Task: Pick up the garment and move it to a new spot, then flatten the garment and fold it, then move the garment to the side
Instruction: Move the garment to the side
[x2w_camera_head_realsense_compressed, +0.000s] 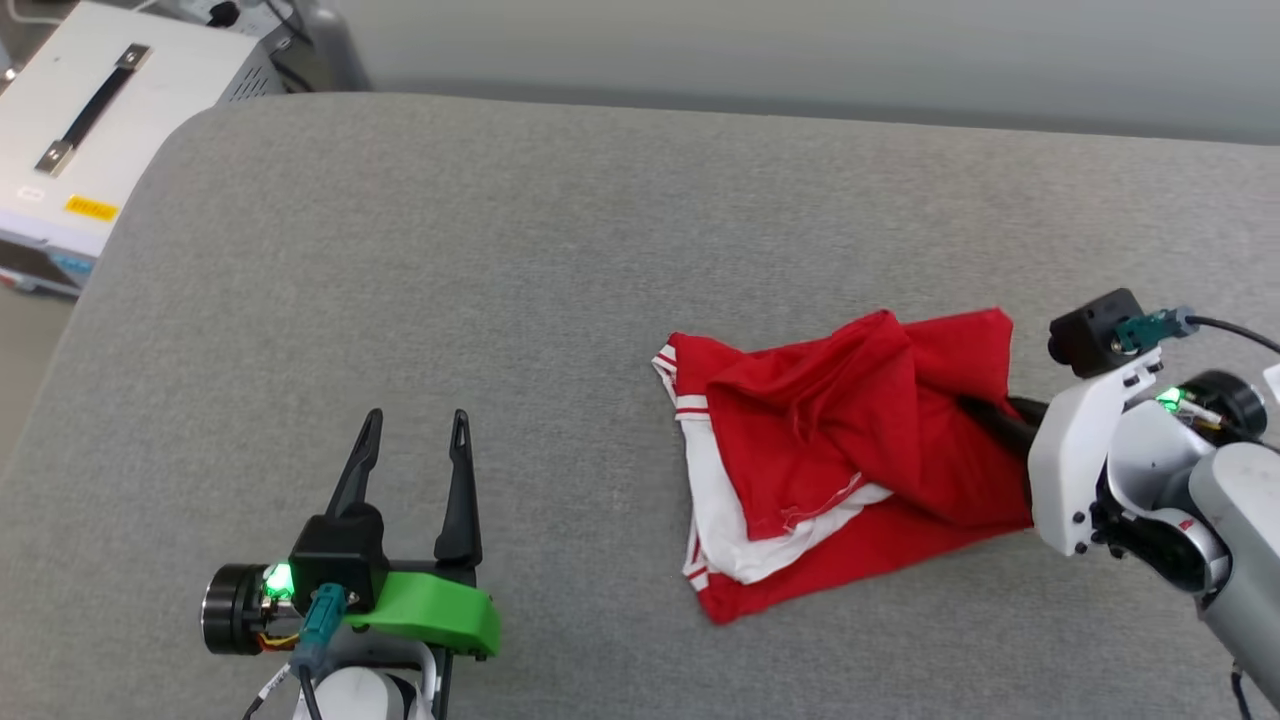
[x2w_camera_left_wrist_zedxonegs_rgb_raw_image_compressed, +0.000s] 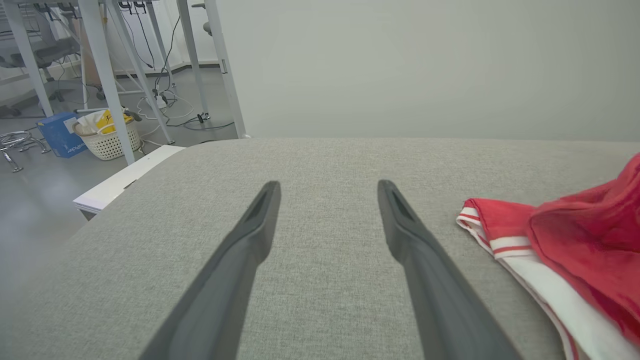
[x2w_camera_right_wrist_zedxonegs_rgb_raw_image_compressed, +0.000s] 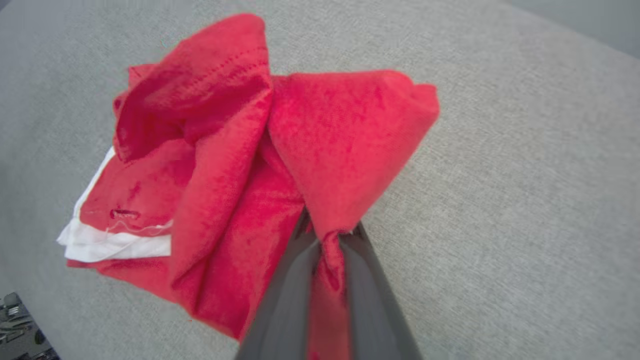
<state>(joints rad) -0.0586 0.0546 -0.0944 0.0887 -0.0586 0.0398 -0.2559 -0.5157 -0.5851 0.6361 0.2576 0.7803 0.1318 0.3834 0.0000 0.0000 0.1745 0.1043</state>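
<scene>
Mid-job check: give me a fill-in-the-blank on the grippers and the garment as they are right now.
The right gripper is ____ on a fold of the garment.
The left gripper, away from the garment, stands ____.
The garment lies crumpled on a ____ padded surface.
Missing words: shut; open; grey.

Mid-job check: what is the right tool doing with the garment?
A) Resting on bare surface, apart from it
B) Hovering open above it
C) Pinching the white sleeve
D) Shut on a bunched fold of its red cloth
D: in the right wrist view, the right tool has both fingers closed on a gathered fold of the red garment. The left tool stands open over the grey surface, apart from the cloth.
</scene>
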